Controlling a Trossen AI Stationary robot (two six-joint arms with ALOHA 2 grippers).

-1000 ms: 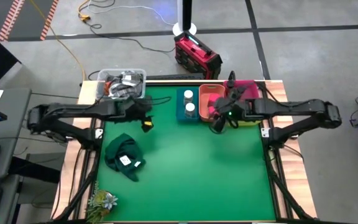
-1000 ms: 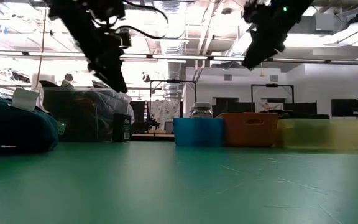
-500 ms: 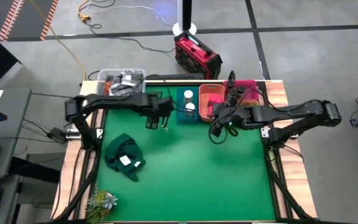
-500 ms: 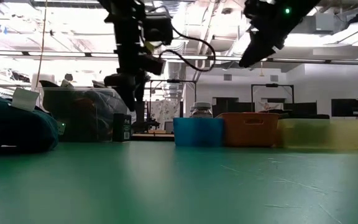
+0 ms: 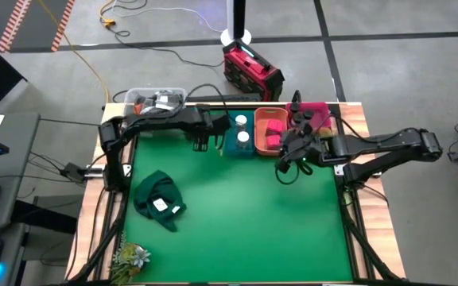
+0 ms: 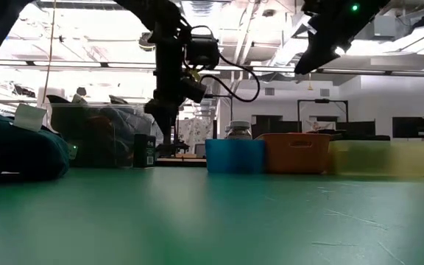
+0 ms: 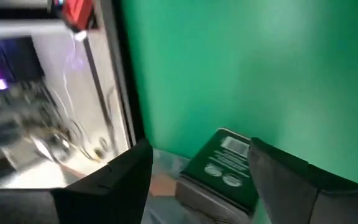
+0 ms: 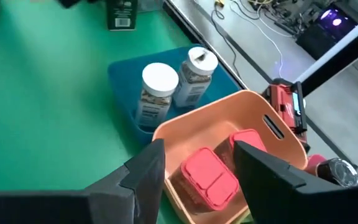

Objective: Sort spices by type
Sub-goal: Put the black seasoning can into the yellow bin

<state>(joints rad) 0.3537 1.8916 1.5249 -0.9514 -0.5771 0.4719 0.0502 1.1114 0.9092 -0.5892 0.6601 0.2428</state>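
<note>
- High view: the left gripper (image 5: pixel 205 141) hangs at the far side of the green table (image 5: pixel 237 222), just left of the blue bin (image 5: pixel 239 133) holding two white-capped jars (image 5: pixel 242 129). The right gripper (image 5: pixel 286 163) hovers just near of the orange bin (image 5: pixel 269 129) with red-pink boxes (image 5: pixel 274 131). A dark green cloth (image 5: pixel 157 199) lies near-left; a clear tub (image 5: pixel 156 105) sits at the far-left corner.
- Low view: a dark tin (image 6: pixel 145 150) stands upright on the table left of the blue bin (image 6: pixel 234 155), with the left gripper (image 6: pixel 169 118) above it; orange bin (image 6: pixel 297 153) and yellow bin (image 6: pixel 377 157) follow rightward.
- Left wrist view: the jaws are released, the fingers (image 7: pixel 110 180) spread either side of the dark tin (image 7: pixel 219 171) beyond them.
- Right wrist view: the jaws are released and grasp nothing; beyond them are two white-capped jars (image 8: pixel 159 93) and two red-pink boxes (image 8: pixel 208 175).
</note>
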